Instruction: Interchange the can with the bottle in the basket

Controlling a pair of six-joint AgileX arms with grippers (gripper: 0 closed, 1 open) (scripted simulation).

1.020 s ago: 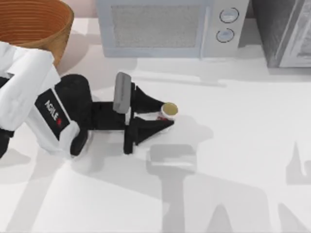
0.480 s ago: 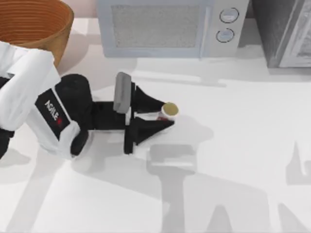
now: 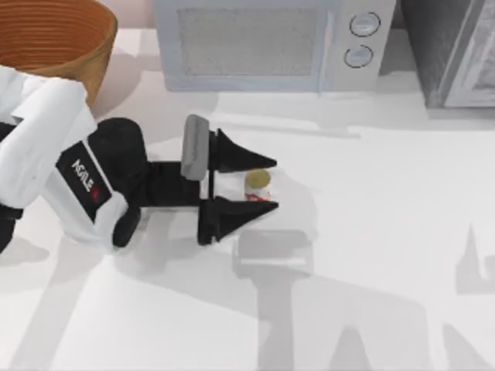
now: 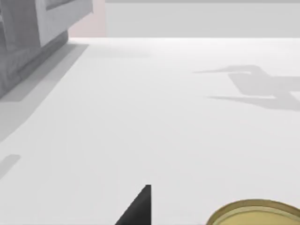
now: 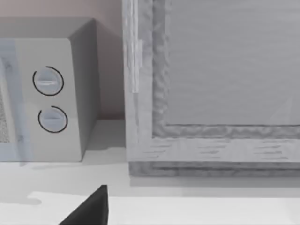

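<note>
One can (image 3: 257, 184), one basket (image 3: 54, 39), one microwave (image 3: 271, 42).

Open table (image 3: 387, 232) is lying from three to six o'clock; microwave (image 3: 263, 42) is blocking twelve, basket (image 3: 54, 39) ten

Gold-topped white can (image 3: 257, 184), orange-brown basket (image 3: 58, 39)

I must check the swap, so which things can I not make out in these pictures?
- Basket interior: top view, cut off by the picture's edge, so any bottle inside is hidden.
- Can side markings: top view, barely visible between the open left gripper fingers; in the left wrist view, the edge cuts it.
</note>
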